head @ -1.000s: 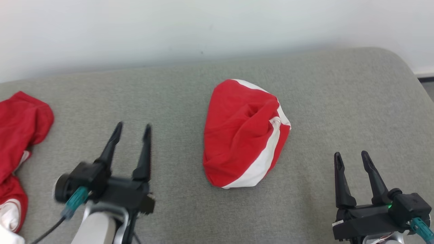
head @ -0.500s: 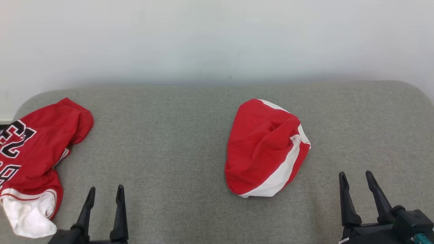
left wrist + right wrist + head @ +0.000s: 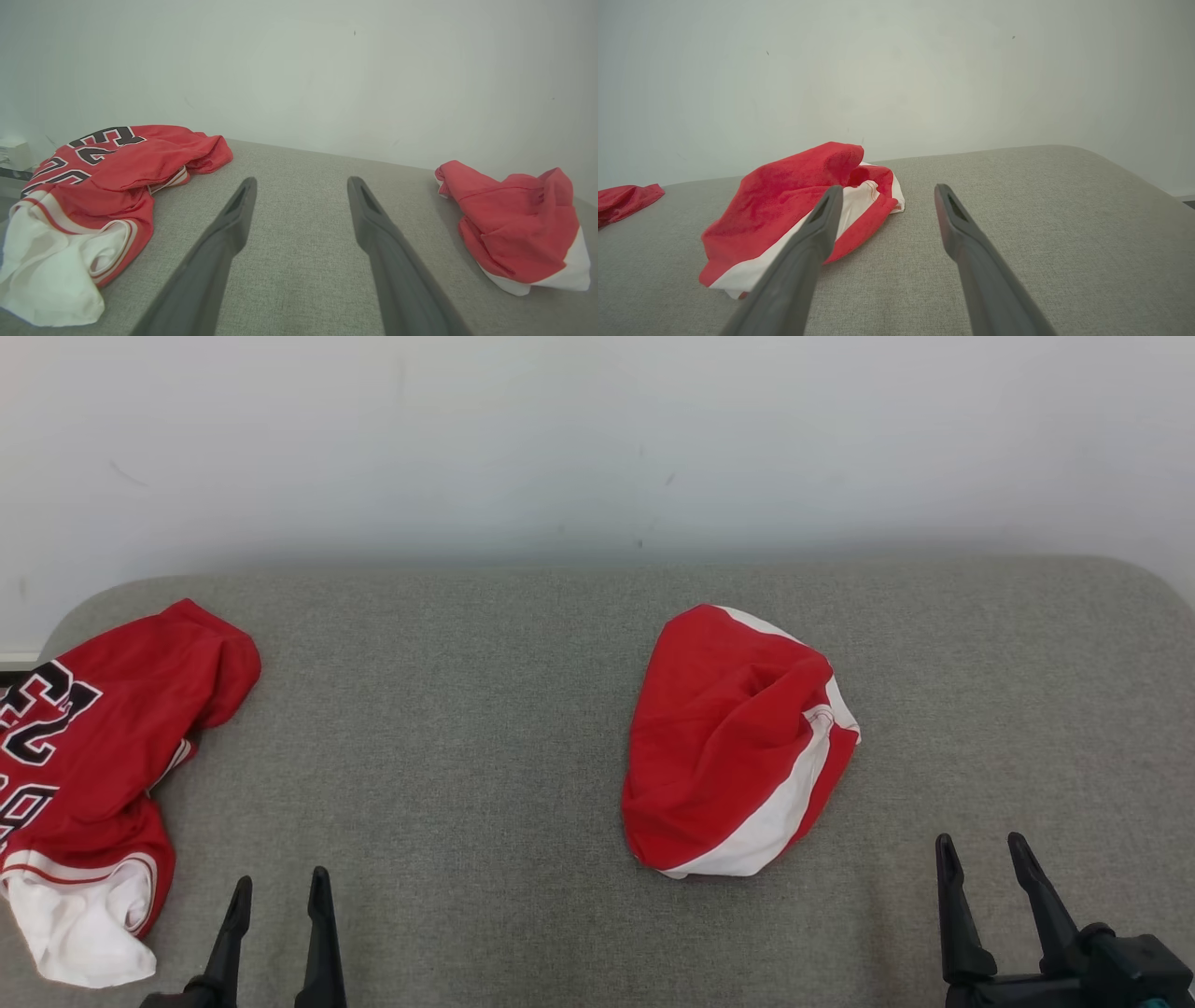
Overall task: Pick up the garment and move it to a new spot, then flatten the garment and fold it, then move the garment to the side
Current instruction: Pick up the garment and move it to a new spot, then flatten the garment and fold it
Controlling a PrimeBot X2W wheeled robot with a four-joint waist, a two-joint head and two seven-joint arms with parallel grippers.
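Left hand [image 3: 282, 879] has drawn back toward the robot and low since a second ago, and the head camera has swung, bringing more of the worktop's left end into view. Both fingers of the left hand are spread apart, holding nothing. Right hand [image 3: 980, 840] sits at the lower right, fingers likewise spread and empty. Red-and-white garment [image 3: 728, 747] lies bunched in a rounded heap right of centre on the grey fabric-covered worktop [image 3: 448, 728], white band along its near-right edge, touched by neither hand. Only grey fabric lies between it and the right hand, which is the nearer of the two. Red jersey [image 3: 103, 728] with black numerals and white trim lies crumpled at the worktop's far left end, just left of the left hand, well apart from the garment. Pale wall [image 3: 597, 439] runs behind the worktop.
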